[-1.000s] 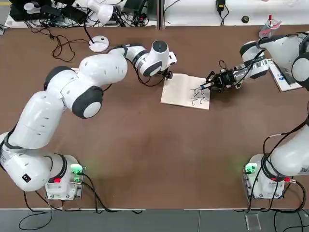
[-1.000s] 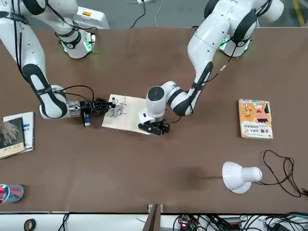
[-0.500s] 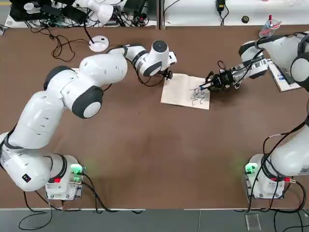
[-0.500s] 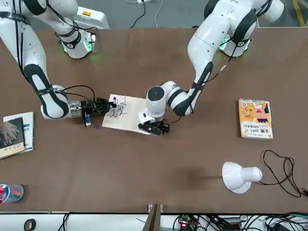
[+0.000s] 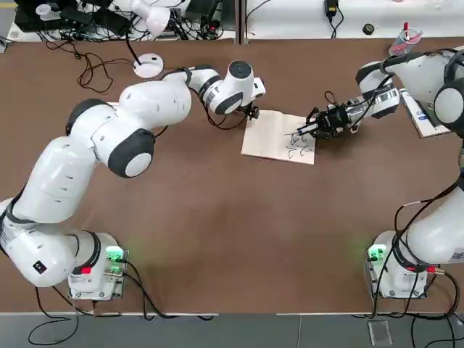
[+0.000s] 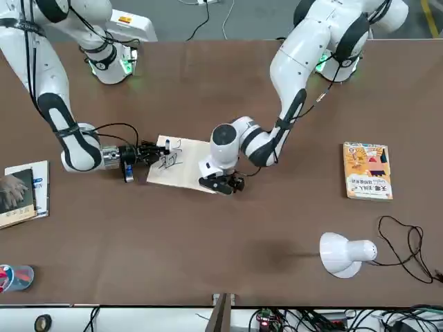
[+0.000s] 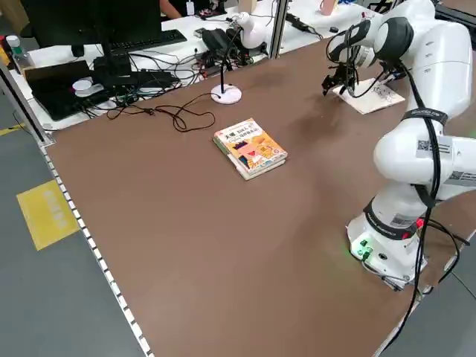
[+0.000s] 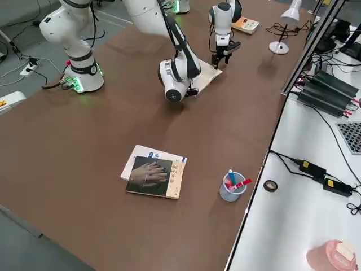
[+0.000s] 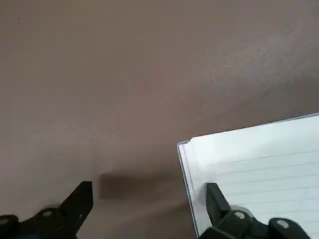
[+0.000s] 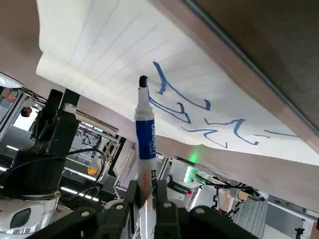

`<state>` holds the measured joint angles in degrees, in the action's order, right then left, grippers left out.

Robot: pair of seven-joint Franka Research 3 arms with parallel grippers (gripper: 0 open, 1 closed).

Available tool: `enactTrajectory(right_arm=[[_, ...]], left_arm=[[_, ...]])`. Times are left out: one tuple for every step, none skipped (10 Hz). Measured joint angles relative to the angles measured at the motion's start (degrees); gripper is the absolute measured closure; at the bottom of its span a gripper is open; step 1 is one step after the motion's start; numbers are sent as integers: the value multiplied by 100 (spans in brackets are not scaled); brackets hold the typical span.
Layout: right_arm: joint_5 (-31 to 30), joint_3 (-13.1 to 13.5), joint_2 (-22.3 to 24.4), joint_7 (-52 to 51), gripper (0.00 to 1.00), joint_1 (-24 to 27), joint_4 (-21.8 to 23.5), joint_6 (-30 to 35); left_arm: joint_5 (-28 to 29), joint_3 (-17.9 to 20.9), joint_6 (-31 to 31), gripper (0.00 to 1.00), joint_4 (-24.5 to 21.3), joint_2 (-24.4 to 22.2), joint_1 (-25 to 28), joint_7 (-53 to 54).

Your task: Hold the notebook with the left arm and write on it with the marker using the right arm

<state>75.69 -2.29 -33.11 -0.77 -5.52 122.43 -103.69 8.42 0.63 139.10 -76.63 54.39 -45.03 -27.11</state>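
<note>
Notebook (image 5: 279, 136) lies open mid-table, far half, w/ scribbles on the page nearest the R arm. L gripper (image 6: 220, 184) sits at the notebook's corner on the L-arm side; in the L wrist view its fingers stand apart, one finger (image 9: 215, 202) over the page edge, the other on bare table, so it pins rather than pinches. No change there vs a sec ago: L arm looks frozen in place.

R gripper (image 5: 324, 122) is clamped shut on the marker (image 10: 146, 134), barrel running out nearly level over the page. What's changed: over the last sec the R wrist has drifted a bit toward the L arm in the top view, and the tip w/ it, still near the upper end of the scribbles. In the R wrist view the tip (image 10: 143, 81) is at or just off the paper beside the top stroke; can't tell if it's touching.

Meaning: prob. a stroke in progress or a reposition for the next one. Writing is well under way, several marks down already. Notebook hasn't shifted, so the hold is doing its job.
</note>
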Motion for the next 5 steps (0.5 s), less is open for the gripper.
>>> enactTrajectory(right_arm=[[47, -1, -11, 0, 82, -25, -14, -3], [100, -2, -24, 0, 82, -49, -24, -8], [146, -5, -34, 0, 82, -72, -32, -12], [195, -7, -41, 0, 82, -97, -35, -20], [229, -8, -46, 0, 82, -121, -37, -28]], left_arm=[[0, 0, 0, 0, 0, 0, 0, 0], [0, 0, 0, 0, 0, 0, 0, 0], [0, 0, 0, 0, 0, 0, 0, 0], [0, 0, 0, 0, 0, 0, 0, 0], [0, 0, 0, 0, 0, 0, 0, 0]])
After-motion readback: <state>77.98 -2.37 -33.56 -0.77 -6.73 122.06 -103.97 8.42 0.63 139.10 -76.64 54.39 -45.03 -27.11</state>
